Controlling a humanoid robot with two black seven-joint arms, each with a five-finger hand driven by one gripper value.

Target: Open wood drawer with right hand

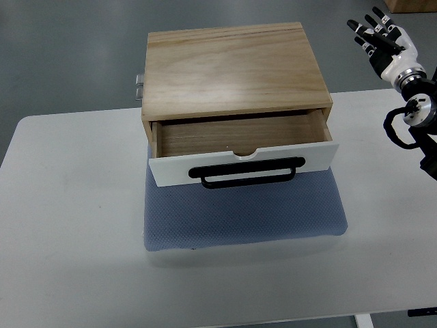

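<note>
The wooden drawer box (pixel 235 68) sits at the far middle of the white table (pixel 61 225), its front part resting on a blue-grey mat (pixel 239 219). The drawer (pixel 239 137) stands pulled partway out, white front panel (pixel 171 167) facing the camera, black handle (pixel 247 171) across it. Inside, only a strip of bare wood floor shows; the rear of the drawer is hidden under the box's top. A small metal fitting (pixel 138 85) pokes out behind the box's left side, too small to make out. No writing or labels readable anywhere. Up at the top right, the right hand (pixel 382 37) hangs well clear of the box, fingers (pixel 372 27) spread apart and holding nothing. Its arm runs off the right edge, partly cut off. A tan object (pixel 413 5) at the top right corner is cropped.
</note>
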